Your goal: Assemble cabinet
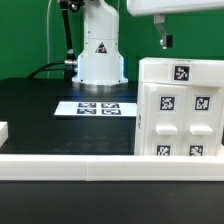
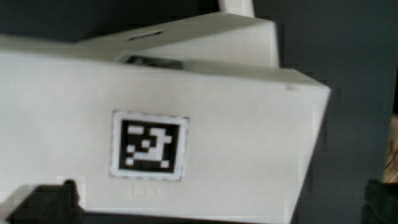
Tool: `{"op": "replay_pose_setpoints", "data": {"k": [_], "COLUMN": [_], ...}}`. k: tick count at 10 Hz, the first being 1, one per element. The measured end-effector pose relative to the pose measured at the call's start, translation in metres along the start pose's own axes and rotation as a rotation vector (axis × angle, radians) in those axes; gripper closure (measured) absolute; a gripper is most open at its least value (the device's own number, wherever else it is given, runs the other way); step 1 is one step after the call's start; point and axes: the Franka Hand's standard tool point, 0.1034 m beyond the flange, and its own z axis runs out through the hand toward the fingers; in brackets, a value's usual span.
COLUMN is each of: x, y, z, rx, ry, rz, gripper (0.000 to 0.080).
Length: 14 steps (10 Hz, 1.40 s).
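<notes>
The cabinet (image 1: 180, 105) is a large white box with several black-and-white tags on its front, standing at the exterior view's right. My gripper (image 1: 165, 43) hangs just above its top edge, apart from it. In the wrist view the cabinet (image 2: 196, 100) fills the picture, with one tag (image 2: 150, 145) on the face nearest me. My gripper (image 2: 214, 205) is open and holds nothing. One dark fingertip (image 2: 45, 203) shows on one side of the white body, and the other is at the opposite edge of the picture.
The white robot base (image 1: 100, 50) stands at the back on the black table. The marker board (image 1: 100, 108) lies flat in front of it. A white rail (image 1: 90, 163) runs along the table's front edge, with a white block (image 1: 3, 130) at the far left.
</notes>
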Motion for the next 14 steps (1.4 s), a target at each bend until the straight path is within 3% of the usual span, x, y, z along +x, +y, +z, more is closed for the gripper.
{"op": "replay_pose_setpoints", "data": {"k": [9,12,14], "x": [-0.003,-0.007,-0.009], "y": [0.008,0.015,0.017], "z": [0.007,0.017,0.023], "rx": [-0.046,-0.045,-0.044], "ry": [-0.021,-0.04,-0.045], "rz": [-1.01,-1.196,-1.185], "gripper": [0.0002,0.0002,0.0002]}}
